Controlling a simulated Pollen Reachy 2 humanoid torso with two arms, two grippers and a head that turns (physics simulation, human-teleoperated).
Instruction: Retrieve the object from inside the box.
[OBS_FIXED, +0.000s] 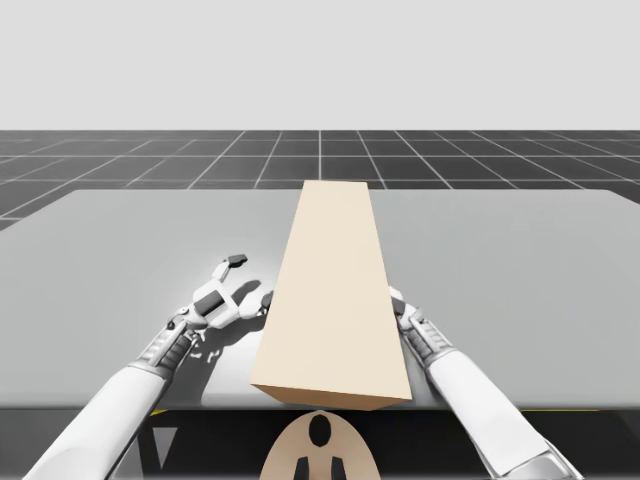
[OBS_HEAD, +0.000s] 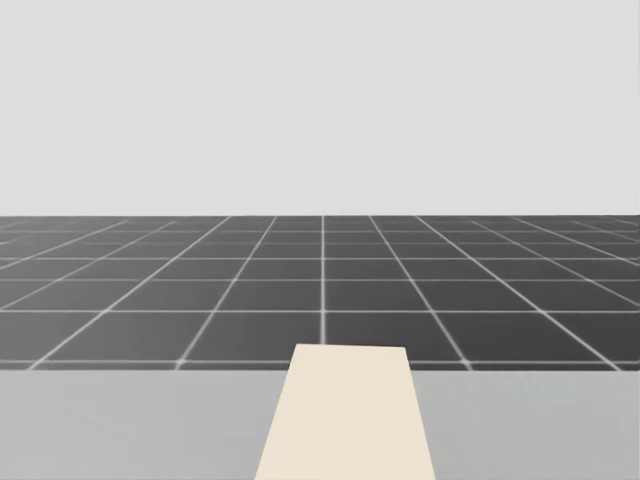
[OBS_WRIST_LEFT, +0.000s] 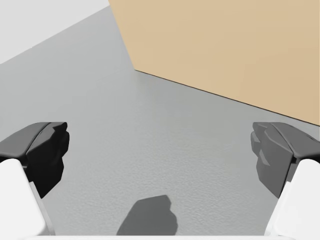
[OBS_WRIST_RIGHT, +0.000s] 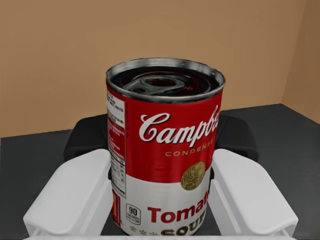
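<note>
Tan smooth long rectangular box (OBS_FIXED: 335, 290) on matte grey table (OBS_FIXED: 520, 260) | red-and-white metal cylinder can (OBS_WRIST_RIGHT: 165, 150) upright inside box | right hand (OBS_WRIST_RIGHT: 161, 140) grasping can from both sides | left hand (OBS_WRIST_LEFT: 160, 155) spread wide, empty, just beside box

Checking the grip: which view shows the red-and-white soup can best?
Right wrist view: the red-and-white metal soup can sits close up between the fingers of my right claw. High, head and left wrist views show the tan cardboard box hiding it.
</note>
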